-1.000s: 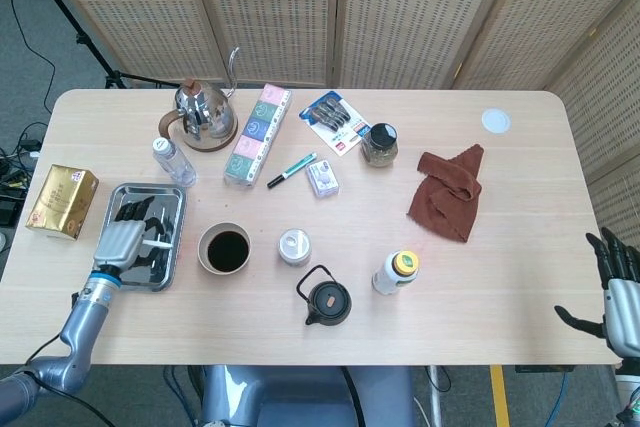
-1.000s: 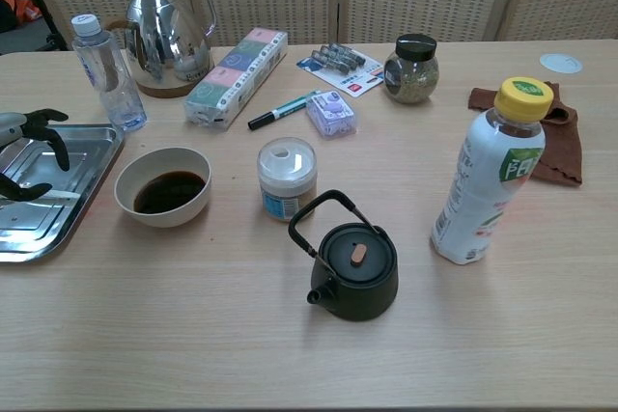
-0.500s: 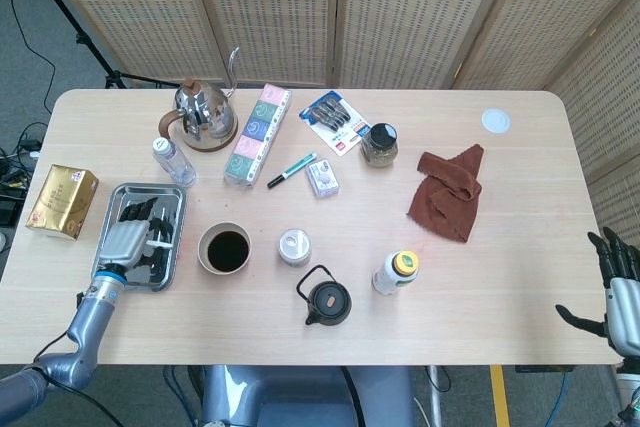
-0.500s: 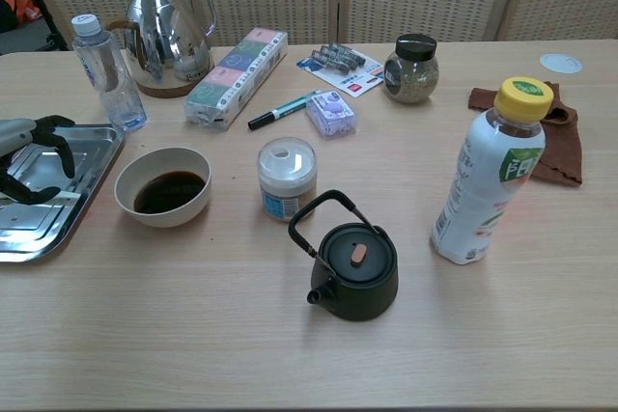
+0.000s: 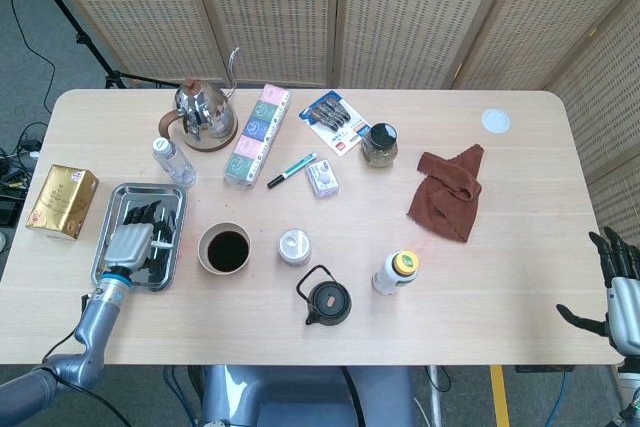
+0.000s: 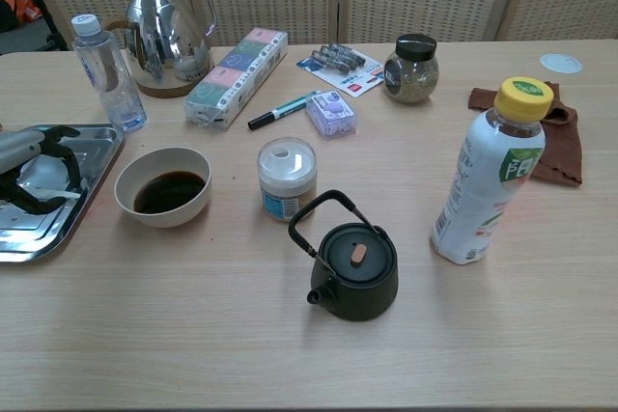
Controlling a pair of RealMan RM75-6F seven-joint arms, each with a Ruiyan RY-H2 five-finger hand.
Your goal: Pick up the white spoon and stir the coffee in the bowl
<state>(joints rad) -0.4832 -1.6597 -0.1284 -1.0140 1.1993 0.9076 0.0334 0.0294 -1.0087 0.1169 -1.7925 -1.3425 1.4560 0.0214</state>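
The white spoon [image 5: 163, 242] [image 6: 66, 196] lies in the metal tray [image 5: 172, 203] [image 6: 29, 238] at the table's left, its handle end pointing toward the bowl. My left hand [image 5: 133, 239] [image 6: 29, 156] hangs over the tray with its fingers curled down around the spoon; whether they grip it cannot be made out. The cream bowl [image 5: 224, 249] [image 6: 164, 185] of dark coffee stands just right of the tray. Beyond the table's right front corner, my right hand [image 5: 615, 282] has its fingers spread and holds nothing.
Right of the bowl stand a white jar [image 5: 294, 246], a black teapot [image 5: 323, 299] and a yellow-capped bottle [image 5: 397, 272]. Behind the tray are a water bottle [image 5: 172, 160] and a steel kettle [image 5: 205, 112]. A gold box [image 5: 62, 200] lies left of the tray.
My left hand has sunk lower over the tray and drawn back slightly toward me, its fingers curling more tightly around the spoon. The spoon has not shifted. The right hand is still.
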